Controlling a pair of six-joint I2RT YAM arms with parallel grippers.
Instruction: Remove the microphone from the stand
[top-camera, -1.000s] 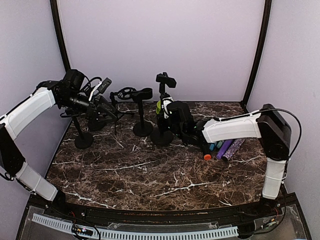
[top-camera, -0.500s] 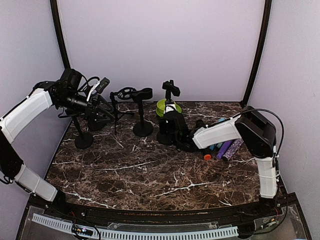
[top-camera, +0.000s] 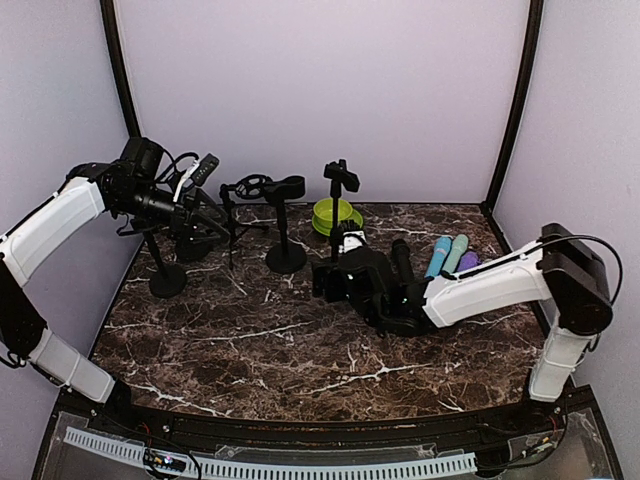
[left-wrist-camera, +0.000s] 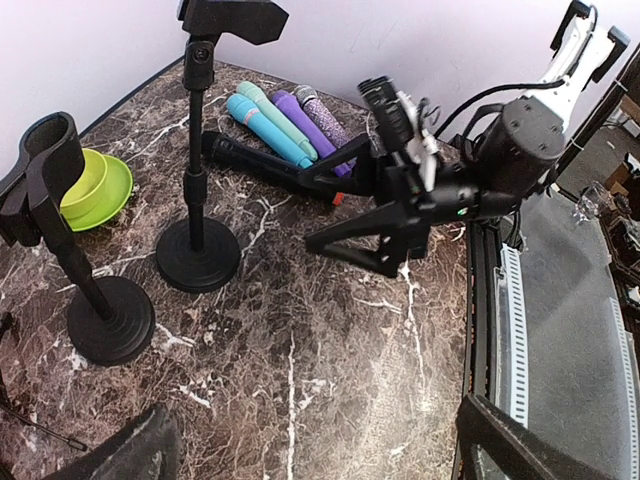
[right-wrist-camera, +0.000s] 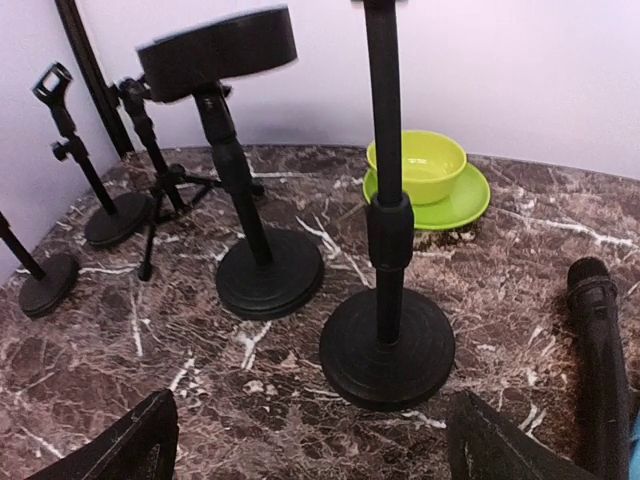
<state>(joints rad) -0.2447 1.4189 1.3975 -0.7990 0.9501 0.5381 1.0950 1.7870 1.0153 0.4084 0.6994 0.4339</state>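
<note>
Just ahead of the right pincer is the stand, its clip empty. To that pincer's right the mic lies flat on the table. That pincer and the left pincer are wide open and hold nothing. If the arm swings, it may tip the stand or roll the mic. It sits lower and farther back than before.

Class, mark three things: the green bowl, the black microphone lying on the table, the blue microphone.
green bowl (right-wrist-camera: 415, 165), right wrist view, on its outer wall.
black microphone (right-wrist-camera: 600, 350), right wrist view, on its handle.
blue microphone (left-wrist-camera: 272, 135), left wrist view, mid-handle.
</note>
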